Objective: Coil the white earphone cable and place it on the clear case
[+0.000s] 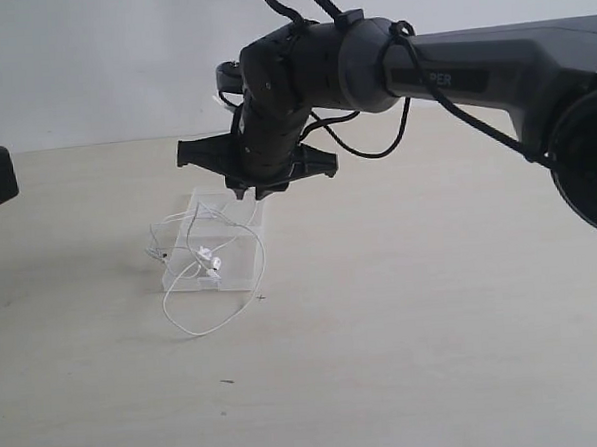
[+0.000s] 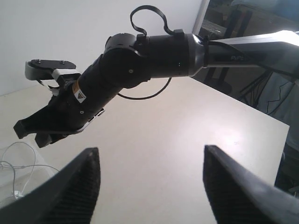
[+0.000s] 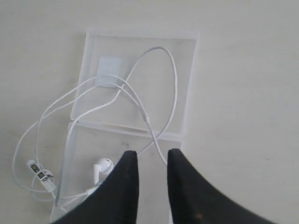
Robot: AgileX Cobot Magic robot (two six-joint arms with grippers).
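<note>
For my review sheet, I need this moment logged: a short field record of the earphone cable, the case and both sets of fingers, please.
cable: white earphone cable in loose loops, not coiled, partly across the case and partly on the table
earbud: one earbud lies on a case panel
case: clear case open flat, two panels, white patch on one
right gripper: above the case, fingers narrowly apart, nothing held
left gripper: fingers wide apart, empty
task status: coiling not yet done
</note>
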